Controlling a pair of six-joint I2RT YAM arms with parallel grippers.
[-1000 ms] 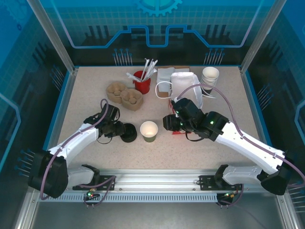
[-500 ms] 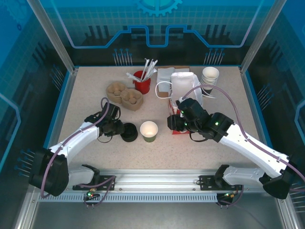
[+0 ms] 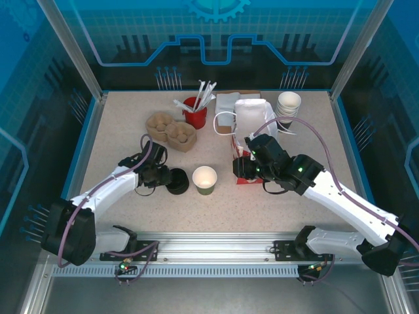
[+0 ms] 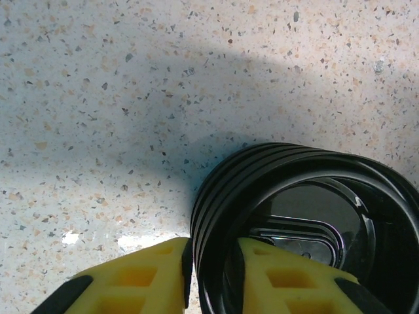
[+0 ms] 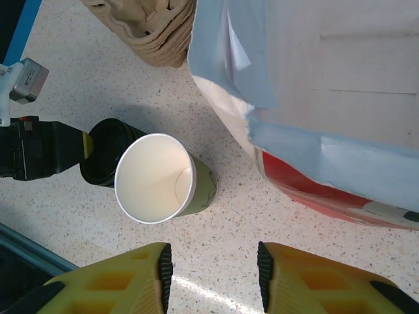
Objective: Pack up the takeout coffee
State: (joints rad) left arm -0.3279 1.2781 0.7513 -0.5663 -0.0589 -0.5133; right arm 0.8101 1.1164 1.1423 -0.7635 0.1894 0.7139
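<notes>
Here, left gripper (image 4: 213, 265) pinches the black lid stack (image 4: 226, 193) by its rim; right gripper (image 5: 213, 265) hangs part open beside the lidless olive paper cup (image 5: 163, 180).

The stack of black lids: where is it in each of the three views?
Top external: the black lid stack, left of centre, beside the olive cup.
Left wrist: the stack at lower right.
Right wrist: the stack at left, behind the cup.
Shared landmark: the left gripper pinching its rim.
</notes>
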